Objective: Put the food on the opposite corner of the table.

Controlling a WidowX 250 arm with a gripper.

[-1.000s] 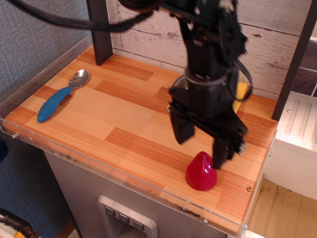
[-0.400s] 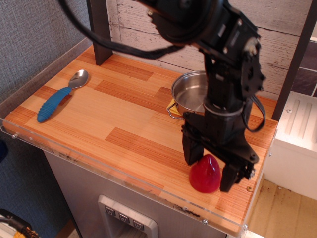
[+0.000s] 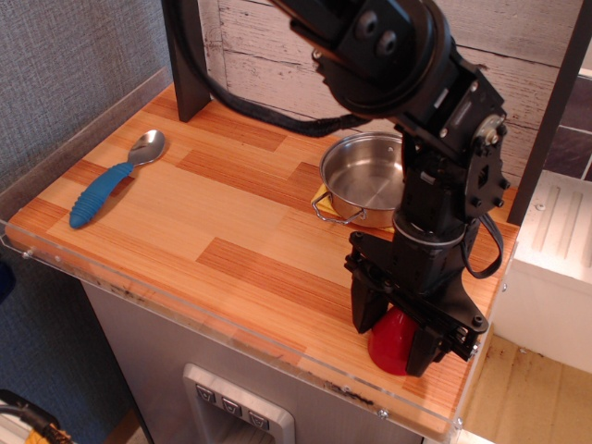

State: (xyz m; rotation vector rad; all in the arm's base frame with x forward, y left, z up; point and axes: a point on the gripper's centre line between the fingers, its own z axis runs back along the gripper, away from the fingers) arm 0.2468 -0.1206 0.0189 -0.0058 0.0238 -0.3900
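The food (image 3: 388,348) is a glossy red toy standing on the wooden table (image 3: 231,213) near its front right corner. My gripper (image 3: 396,338) has come down over it from above. One black finger stands on its left side and the other on its right, close against it, so only the lower middle of the toy shows. The jaws look open around it, and I see no lift off the wood.
A steel pot (image 3: 365,176) on a yellow cloth (image 3: 320,198) sits just behind my arm. A blue-handled spoon (image 3: 106,185) lies at the far left. A dark post (image 3: 190,55) stands at the back left. A clear acrylic rim (image 3: 185,319) edges the front.
My gripper moved right and down from above the food, uncovering the pot. Its fingers now straddle the food lower than before. The food has shifted slightly to the front right.
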